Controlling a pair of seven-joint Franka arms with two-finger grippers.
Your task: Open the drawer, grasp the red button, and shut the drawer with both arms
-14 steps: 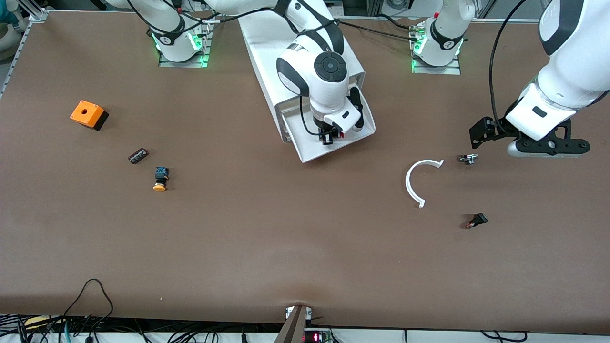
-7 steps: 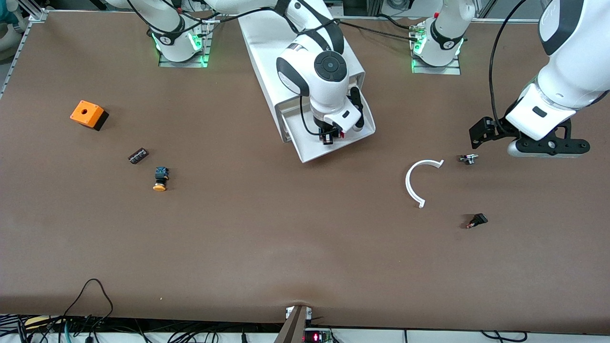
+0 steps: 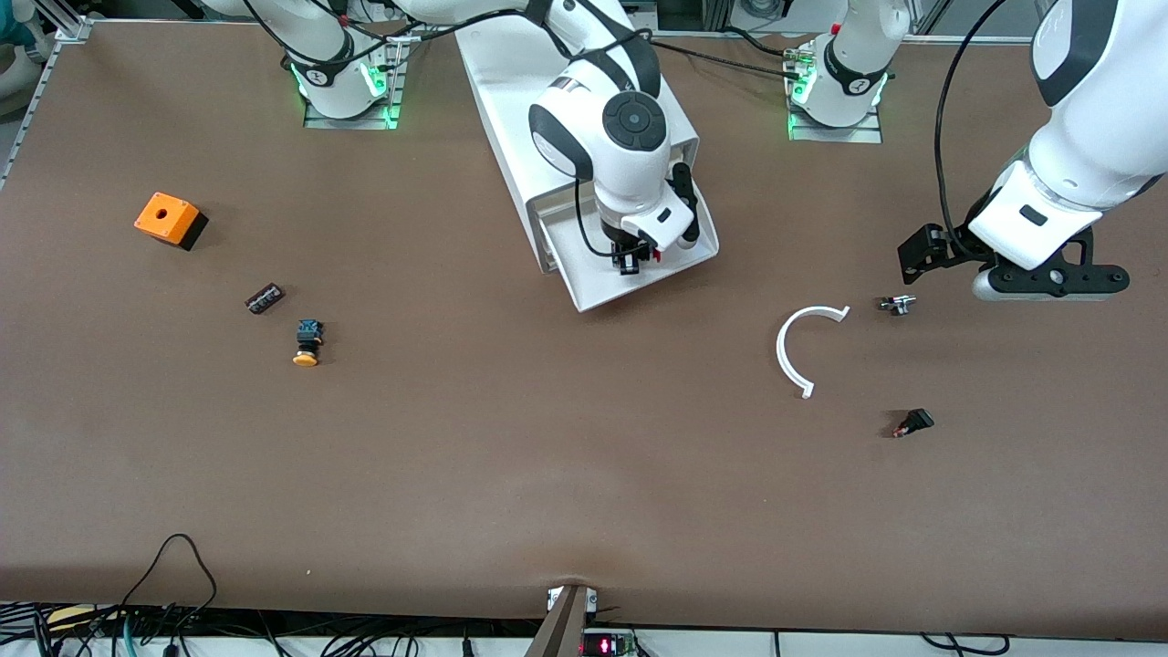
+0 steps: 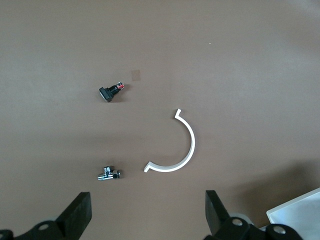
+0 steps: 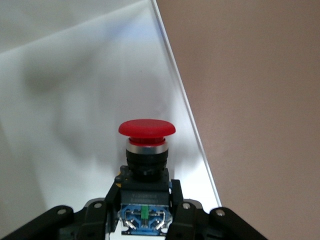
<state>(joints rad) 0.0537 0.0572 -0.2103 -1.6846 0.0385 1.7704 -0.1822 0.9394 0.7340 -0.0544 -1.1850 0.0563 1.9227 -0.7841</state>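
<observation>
Robotics lab: two bench-mounted arms [image 3: 630,137], brown table [image 3: 511,456], loose cables [image 3: 173,557]

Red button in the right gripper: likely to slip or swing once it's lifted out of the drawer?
Probably stiff: the red button looks like hard plastic. The right gripper is shut on its blocky rear, so slip seems unlikely. The wide cap overhangs, so it may pivot slightly above the drawer.

R tool [image 3: 630,263] | lifted slightly w/ button [image 5: 146,145] | above drawer [image 3: 639,278]

Glossy white arms [image 3: 620,137] w/ dark joint bands, black cables, seemingly black pincers.
</observation>
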